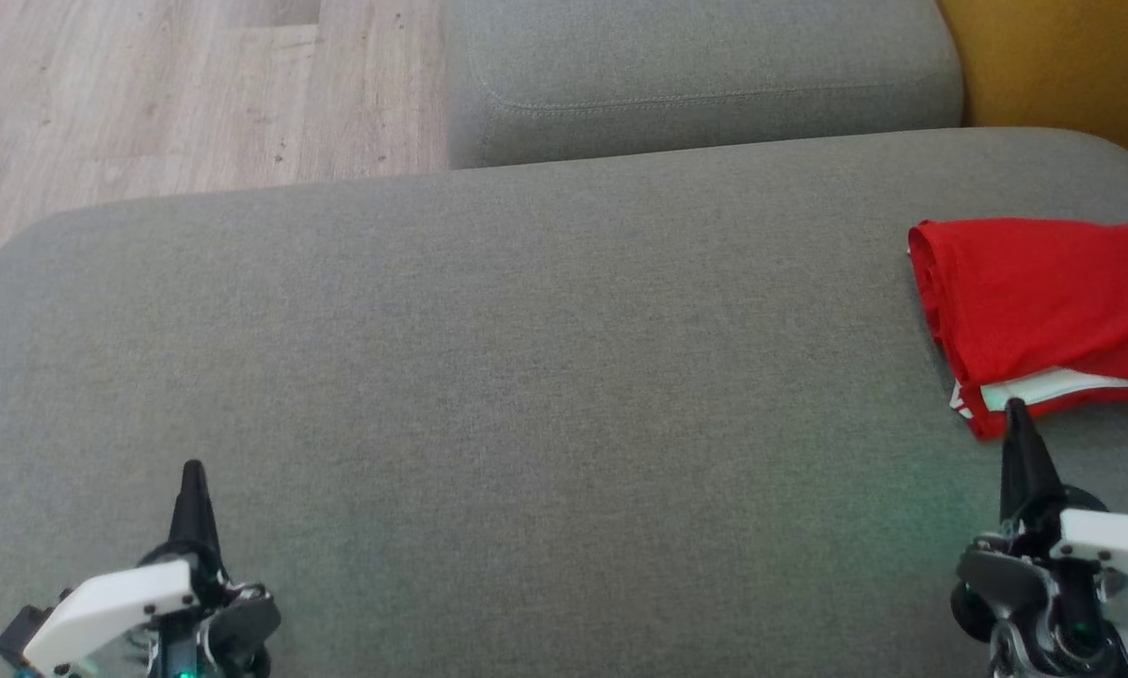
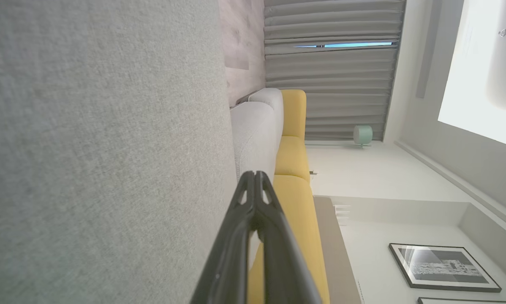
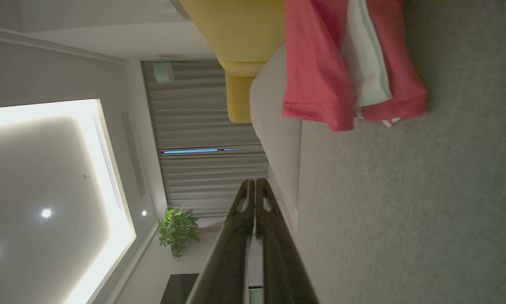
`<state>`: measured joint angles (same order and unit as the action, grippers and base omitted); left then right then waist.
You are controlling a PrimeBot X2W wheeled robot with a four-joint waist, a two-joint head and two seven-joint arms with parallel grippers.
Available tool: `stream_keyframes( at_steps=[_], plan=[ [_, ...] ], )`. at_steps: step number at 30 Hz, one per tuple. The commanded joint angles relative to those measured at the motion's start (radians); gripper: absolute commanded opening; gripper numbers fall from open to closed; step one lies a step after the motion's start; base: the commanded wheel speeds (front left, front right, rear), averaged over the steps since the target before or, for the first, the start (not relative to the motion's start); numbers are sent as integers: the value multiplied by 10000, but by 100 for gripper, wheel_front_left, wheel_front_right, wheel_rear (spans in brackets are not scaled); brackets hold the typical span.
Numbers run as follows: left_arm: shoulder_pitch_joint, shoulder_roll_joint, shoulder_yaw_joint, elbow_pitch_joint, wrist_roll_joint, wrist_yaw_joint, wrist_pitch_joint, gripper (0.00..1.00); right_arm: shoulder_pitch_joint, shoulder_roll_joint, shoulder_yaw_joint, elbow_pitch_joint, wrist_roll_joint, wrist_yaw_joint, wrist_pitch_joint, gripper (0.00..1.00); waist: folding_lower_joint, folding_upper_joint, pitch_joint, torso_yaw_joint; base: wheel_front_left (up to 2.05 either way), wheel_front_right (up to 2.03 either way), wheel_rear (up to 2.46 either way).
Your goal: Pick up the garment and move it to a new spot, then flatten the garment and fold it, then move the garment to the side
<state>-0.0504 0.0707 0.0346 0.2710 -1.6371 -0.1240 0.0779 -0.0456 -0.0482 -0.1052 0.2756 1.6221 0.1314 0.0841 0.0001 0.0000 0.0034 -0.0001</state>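
I've got the left hand (image 1: 192,471) and right hand (image 1: 1014,410) both closed, empty, low over the sofa (image 1: 526,377). The folded red garment (image 1: 1035,292) lies just ahead of the right hand's tips, well clear of the left. It's set aside, so the task looks done.

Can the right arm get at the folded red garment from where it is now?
Probably yes: the shut right pincer is close to the near edge of the red garment, with only bare grey seat between them.
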Motion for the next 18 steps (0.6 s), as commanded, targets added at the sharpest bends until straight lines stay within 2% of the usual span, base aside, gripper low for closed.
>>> stream_keyframes(
  at_steps=[1, 18],
  plan=[
    [-543, 83, 393, -278, -48, -67, 33, 0, -598, -217, 185, -325, 91, -7, 73, 0, -1, 0, -3, 1, 0, 0, 0],
    [-549, 28, 471, -274, 18, -67, 95, 0, -603, -176, 128, -321, 43, -7, 119, 0, -1, 0, -3, 1, 0, 0, 0]
  ],
)
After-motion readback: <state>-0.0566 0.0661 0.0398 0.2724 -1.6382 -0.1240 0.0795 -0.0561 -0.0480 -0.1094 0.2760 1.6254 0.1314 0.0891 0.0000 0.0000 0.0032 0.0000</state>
